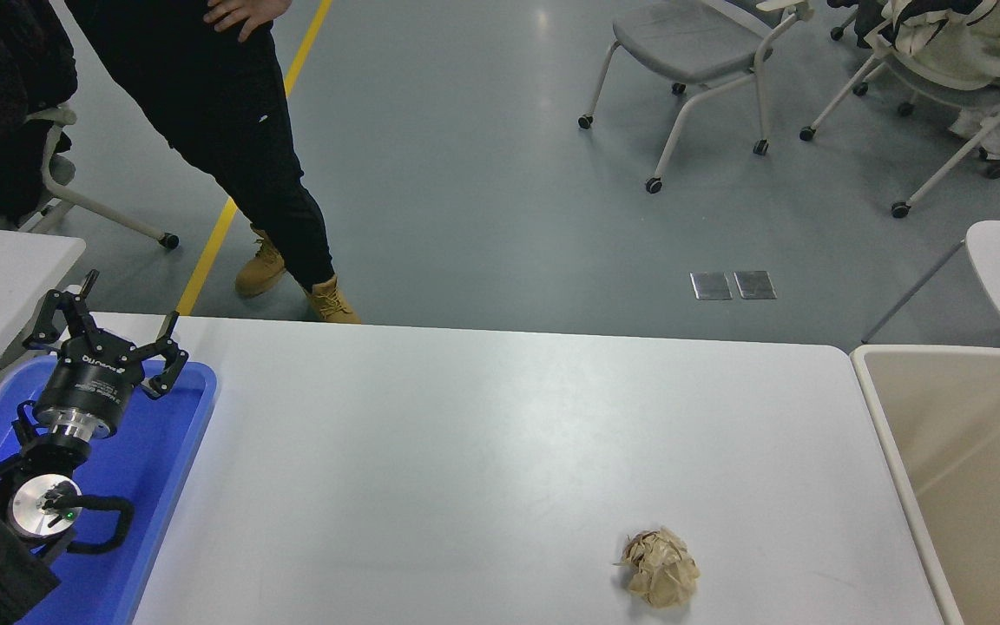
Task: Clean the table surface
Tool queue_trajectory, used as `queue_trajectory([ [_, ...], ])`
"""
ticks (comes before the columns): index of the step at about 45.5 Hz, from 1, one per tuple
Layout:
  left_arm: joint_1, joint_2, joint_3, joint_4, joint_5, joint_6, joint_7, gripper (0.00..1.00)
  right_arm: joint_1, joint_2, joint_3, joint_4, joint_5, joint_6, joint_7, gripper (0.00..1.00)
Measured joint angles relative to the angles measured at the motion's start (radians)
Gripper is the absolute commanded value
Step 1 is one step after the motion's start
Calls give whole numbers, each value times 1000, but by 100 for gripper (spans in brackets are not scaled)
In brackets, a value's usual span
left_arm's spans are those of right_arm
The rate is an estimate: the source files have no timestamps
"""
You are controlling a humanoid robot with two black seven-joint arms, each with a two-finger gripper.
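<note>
We've got one crumpled brown paper wad [661,567] near the front edge of the table surface [483,434], left gripper [109,338] parked empty with fingers spread over the blue tray [153,469], right barely visible so can't tell, and a sloppy grab might knock the wad off.

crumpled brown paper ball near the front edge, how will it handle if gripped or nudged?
The crumpled paper ball looks loosely wadded, so probably very light and likely to compress under the fingers. Its irregular folds suggest it would skid or tumble briefly on the glossy table surface, not roll far.
</note>
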Motion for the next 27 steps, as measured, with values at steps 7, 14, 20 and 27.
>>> queue_trajectory([
  [7,0,0,0,0,0,0,0,100,-2,-93,70,159,1,0,4,100],
  [14,0,0,0,0,0,-1,0,100,-7,-150,179,301,2,0,6,100],
  [20,0,0,0,0,0,-1,0,100,-15,-168,282,402,3,-6,7,100],
  [27,0,0,0,0,0,-1,0,100,-20,-138,400,481,4,-10,7,100],
])
